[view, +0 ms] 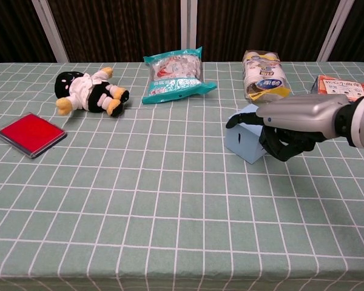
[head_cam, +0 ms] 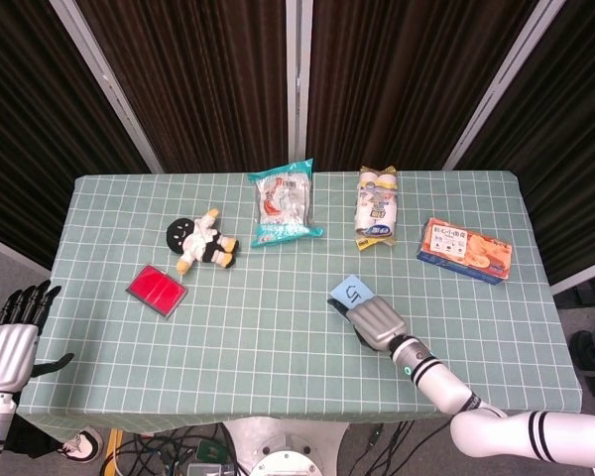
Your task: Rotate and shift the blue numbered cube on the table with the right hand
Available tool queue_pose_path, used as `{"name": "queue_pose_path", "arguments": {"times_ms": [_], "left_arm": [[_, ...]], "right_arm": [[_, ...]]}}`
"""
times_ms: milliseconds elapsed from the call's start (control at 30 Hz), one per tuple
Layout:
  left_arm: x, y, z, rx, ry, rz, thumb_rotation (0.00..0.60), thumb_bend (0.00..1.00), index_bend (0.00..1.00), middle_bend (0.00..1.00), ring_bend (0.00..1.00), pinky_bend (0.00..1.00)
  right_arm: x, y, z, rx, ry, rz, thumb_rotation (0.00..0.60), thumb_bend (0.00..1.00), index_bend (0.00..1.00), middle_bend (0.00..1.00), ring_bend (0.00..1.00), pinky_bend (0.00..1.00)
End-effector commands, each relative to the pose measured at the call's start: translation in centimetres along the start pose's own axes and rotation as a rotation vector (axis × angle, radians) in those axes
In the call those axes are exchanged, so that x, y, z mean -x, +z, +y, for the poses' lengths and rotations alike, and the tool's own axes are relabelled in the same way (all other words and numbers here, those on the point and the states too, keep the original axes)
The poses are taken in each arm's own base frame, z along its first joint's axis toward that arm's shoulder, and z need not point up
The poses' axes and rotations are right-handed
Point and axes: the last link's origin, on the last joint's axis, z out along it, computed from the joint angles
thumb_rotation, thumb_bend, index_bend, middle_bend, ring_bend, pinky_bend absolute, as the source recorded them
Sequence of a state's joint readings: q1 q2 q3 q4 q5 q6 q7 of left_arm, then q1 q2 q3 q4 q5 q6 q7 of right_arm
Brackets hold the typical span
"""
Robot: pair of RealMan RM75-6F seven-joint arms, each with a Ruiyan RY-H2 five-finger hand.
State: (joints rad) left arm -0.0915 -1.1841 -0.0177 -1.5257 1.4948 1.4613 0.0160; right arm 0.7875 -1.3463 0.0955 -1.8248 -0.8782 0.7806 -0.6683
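The blue numbered cube (head_cam: 349,292) (view: 242,143) sits right of the table's centre, a corner turned toward the chest view and a "5" on its top in the head view. My right hand (head_cam: 375,322) (view: 291,122) lies over its right side. One finger reaches across the cube's top to its far left edge and touches it, while the other fingers curl against its right face. Nothing is gripped. My left hand (head_cam: 5,347) hangs off the table's left front corner, fingers straight and apart, holding nothing.
A doll (head_cam: 200,241) (view: 88,91) and a red pad (head_cam: 157,290) (view: 30,134) lie at the left. A snack bag (head_cam: 284,203), a bun pack (head_cam: 376,206) and an orange box (head_cam: 464,250) line the back, on the checked tablecloth (head_cam: 278,337).
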Motion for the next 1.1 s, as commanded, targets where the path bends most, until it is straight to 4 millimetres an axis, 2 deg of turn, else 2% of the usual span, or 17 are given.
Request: {"name": "queue_pose_path", "arguments": {"times_ms": [33, 233, 467, 767, 1100], "left_arm": [[0.1, 0.0, 0.0, 0.0, -0.006, -0.005, 0.6, 0.0, 0.04, 0.0, 0.0, 0.01], [0.1, 0.0, 0.0, 0.008, -0.008, -0.011, 0.6, 0.0, 0.04, 0.0, 0.0, 0.01], [0.1, 0.1, 0.0, 0.009, -0.012, -0.017, 0.6, 0.0, 0.04, 0.0, 0.0, 0.01], [-0.3, 0.3, 0.3, 0.018, -0.016, -0.017, 0.6, 0.0, 0.04, 0.0, 0.0, 0.01], [-0.3, 0.5, 0.5, 0.021, -0.013, -0.022, 0.6, 0.0, 0.04, 0.0, 0.0, 0.0]], "right_arm": [[-0.7, 0.4, -0.3, 0.001, -0.007, -0.005, 0.6, 1.0, 0.07, 1.0, 0.9, 0.85], [-1.7, 0.7, -0.2, 0.022, -0.005, -0.026, 0.6, 1.0, 0.07, 1.0, 0.9, 0.85], [-3.0, 1.2, -0.3, 0.017, 0.077, -0.099, 0.6, 1.0, 0.07, 1.0, 0.91, 0.85], [-5.2, 0.6, -0.2, 0.004, 0.091, -0.138, 0.6, 1.0, 0.07, 1.0, 0.91, 0.86], [-5.3, 1.3, -0.1, 0.006, 0.101, -0.199, 0.6, 1.0, 0.07, 1.0, 0.91, 0.86]]}}
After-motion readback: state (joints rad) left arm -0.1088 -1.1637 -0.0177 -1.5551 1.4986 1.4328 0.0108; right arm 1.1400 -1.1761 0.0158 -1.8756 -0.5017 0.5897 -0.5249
